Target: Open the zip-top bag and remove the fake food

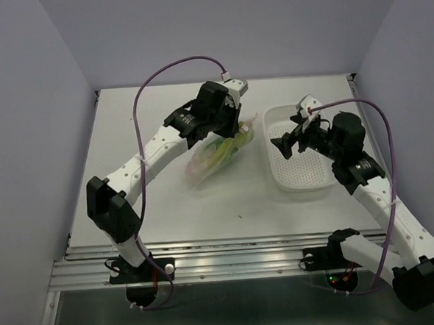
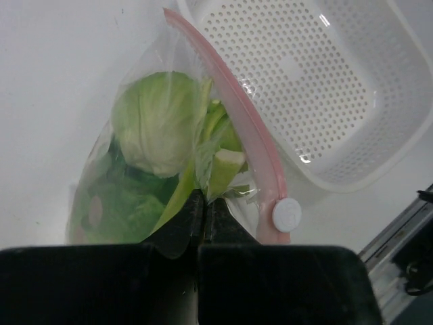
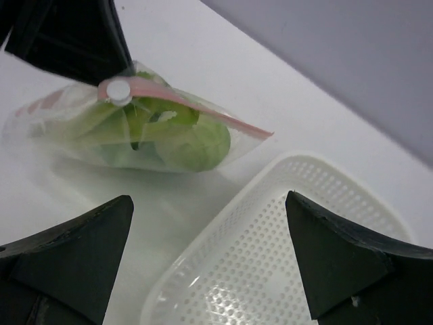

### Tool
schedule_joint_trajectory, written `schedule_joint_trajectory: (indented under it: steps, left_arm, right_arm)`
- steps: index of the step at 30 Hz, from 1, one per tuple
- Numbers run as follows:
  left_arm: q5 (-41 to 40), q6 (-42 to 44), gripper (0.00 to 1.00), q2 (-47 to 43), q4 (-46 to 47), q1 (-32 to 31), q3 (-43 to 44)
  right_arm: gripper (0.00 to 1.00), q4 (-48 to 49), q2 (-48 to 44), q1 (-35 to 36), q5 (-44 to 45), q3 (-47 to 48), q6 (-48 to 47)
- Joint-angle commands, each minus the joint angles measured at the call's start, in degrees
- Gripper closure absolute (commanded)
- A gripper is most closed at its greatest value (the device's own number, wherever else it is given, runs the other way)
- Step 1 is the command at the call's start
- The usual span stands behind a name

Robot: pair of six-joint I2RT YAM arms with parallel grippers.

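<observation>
Top external view is showing the left gripper [image 1: 233, 132] reaching down just left of the white perforated basket [image 1: 307, 186], and the left wrist view is showing its jaws pressed together on a fold of clear film at one end of the zip-top bag [image 1: 213, 159]. That bag is being held up above the counter [image 1: 127, 138] just beside the basket's left rim, its pink zip strip [image 2: 237, 115] running along the edge nearest the basket and a round white slider tab [image 2: 287, 215] sitting at the end the jaws are pinching. The fake food is all lying inside it: a pale green cabbage head [image 2: 162, 122], a green-white stalk [image 2: 223, 169] and darker leafy pieces [image 2: 115, 203]. Further right, the right gripper [image 1: 281, 142] is hovering over the basket's left part, facing the bag, its jaws spread wide and holding nothing. Judging from the strip, which is looking sealed along its length, the opening step is in hand and nothing is out yet. The next move is probably calling for the right gripper to cross from the basket to the slider tab, close on it and draw it along the strip while the left one is anchoring the bag. Faint pinkish print [image 3: 40, 101] is showing on the film, but it is too blurred to read, and no brand or label is legible anywhere.
</observation>
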Motion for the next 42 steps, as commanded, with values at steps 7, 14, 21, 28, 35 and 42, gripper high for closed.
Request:
schedule_joint_trajectory:
  steps: [7,14,21,28,35,42]
  left_arm:
    - [0.8,-20.7,1.0,-8.2,-10.2,0.3,-0.3]
    - [3.6,-20.2,1.0,-8.5,-11.2,0.3,-3.0]
    - [6.5,-19.1,1.0,-11.0,-8.2,0.3,-6.0]
    - [9.3,-18.8,1.0,-11.7,-7.0,0.3,-6.6]
    - [10.1,-19.1,1.0,-11.6,-7.0,0.3,-6.9]
    - [12.1,-19.1,1.0,-11.7,-6.5,0.3,-7.4]
  right_arm:
    - [0.0,1.9,0.2,0.0,-24.3,-0.2,-35.4]
    - [0.0,1.8,2.7,0.0,-40.0,3.0,-39.0]
    - [0.02,0.6,6.6,0.0,-45.2,6.2,-43.8]
    - [0.09,-3.3,11.6,2.6,-43.8,8.5,-47.6]
    - [0.25,1.2,13.8,4.2,-42.8,7.5,-43.9]
    - [0.36,7.6,14.2,5.2,-41.3,5.5,-41.0]
